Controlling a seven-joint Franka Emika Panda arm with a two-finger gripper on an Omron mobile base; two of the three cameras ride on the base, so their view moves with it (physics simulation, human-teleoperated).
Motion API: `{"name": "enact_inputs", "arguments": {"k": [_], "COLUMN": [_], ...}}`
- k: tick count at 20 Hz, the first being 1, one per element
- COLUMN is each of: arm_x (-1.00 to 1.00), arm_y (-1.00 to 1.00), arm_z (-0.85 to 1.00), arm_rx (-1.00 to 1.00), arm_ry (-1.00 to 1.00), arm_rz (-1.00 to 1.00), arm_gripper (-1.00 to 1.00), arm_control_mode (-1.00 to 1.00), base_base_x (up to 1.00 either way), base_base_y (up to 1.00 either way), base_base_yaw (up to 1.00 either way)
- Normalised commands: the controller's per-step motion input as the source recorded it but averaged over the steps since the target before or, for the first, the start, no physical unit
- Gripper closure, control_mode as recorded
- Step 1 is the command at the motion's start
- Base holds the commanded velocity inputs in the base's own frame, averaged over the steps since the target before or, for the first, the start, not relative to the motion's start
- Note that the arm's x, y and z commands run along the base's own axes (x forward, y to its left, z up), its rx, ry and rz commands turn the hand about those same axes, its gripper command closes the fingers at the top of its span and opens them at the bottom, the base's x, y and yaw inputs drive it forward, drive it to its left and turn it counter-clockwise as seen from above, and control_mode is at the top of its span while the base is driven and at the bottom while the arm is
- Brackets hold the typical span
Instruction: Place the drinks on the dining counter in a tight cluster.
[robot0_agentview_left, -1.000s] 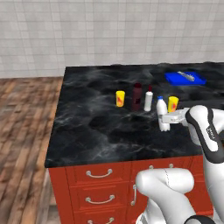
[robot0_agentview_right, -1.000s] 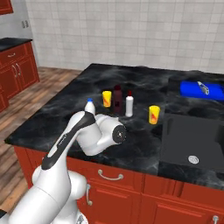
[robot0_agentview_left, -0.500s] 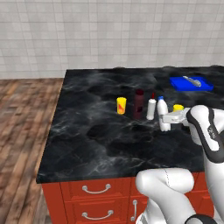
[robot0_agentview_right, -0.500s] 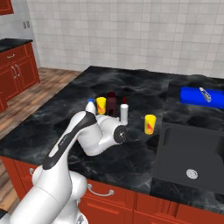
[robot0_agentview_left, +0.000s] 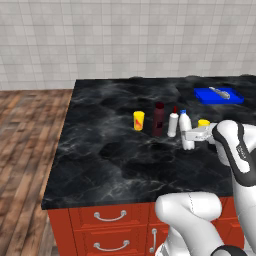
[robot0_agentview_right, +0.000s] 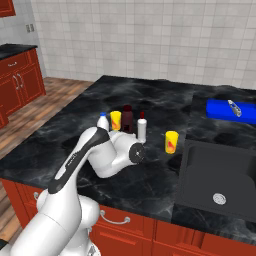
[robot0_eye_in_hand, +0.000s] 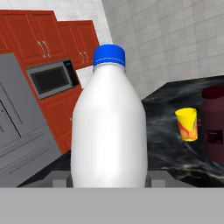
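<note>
Hand (robot0_agentview_left: 189, 136) grips blue-capped bottle (robot0_eye_in_hand: 109, 127) upright, beside red-capped bottle (robot0_agentview_left: 173, 124).

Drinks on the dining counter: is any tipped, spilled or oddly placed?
Nothing stands out. The yellow can, maroon bottle, red-capped bottle and second yellow can stand upright on the dining counter. The gripper holds the blue-capped bottle upright. No spill shows.

arm bent over and reaching low across the front, wrist level, gripper (robot0_agentview_left: 189, 136) pointing sideways, jaws clamped on either side of the blue-capped bottle (robot0_eye_in_hand: 109, 127), which stands upright right between them
</note>
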Motion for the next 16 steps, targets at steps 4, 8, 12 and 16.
{"name": "enact_inputs", "arguments": {"k": [4,8,12,16], "arm_x": [0.06,0.34,0.35,0.19], "arm_y": [-0.05,-0.36,-0.51,-0.55], "arm_z": [0.0,0.0,-0.06,-0.15], "arm_rx": [0.0,0.0,0.0,0.0], "arm_ry": [0.0,0.0,0.0,0.0], "arm_rz": [0.0,-0.07,-0.07,0.06], "arm_gripper": [1.0,1.0,1.0,1.0], "arm_control_mode": [-1.0,-1.0,-1.0,-1.0], "base_base_x": [0.07,0.0,0.0,0.0], "base_base_y": [-0.05,0.0,0.0,0.0], "base_base_yaw": [0.0,0.0,0.0,0.0]}}
